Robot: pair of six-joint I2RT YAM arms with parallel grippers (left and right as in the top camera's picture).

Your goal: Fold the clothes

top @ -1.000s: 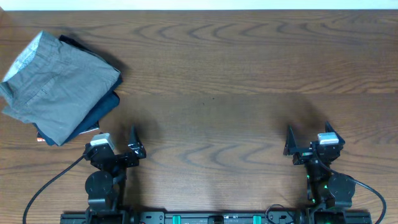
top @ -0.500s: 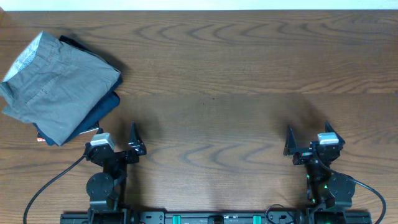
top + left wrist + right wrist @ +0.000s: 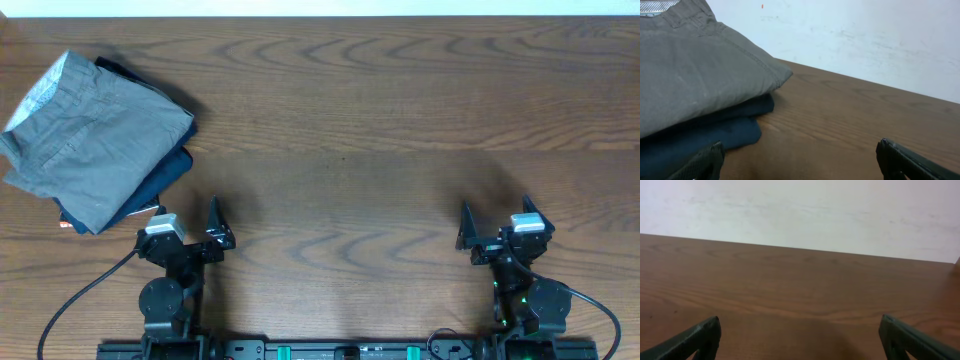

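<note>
Nothing has visibly shifted; folded grey shorts [image 3: 95, 140] lie atop navy garments [image 3: 165, 175] at the table [image 3: 340, 120] edge; left claw [image 3: 800, 150] and right claw [image 3: 800, 321] both gape wide, empty.

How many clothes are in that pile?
2 show: grey shorts on top, at the far left of the table, and navy cloth right under them. The navy may be more than one piece, hidden beneath.
</note>
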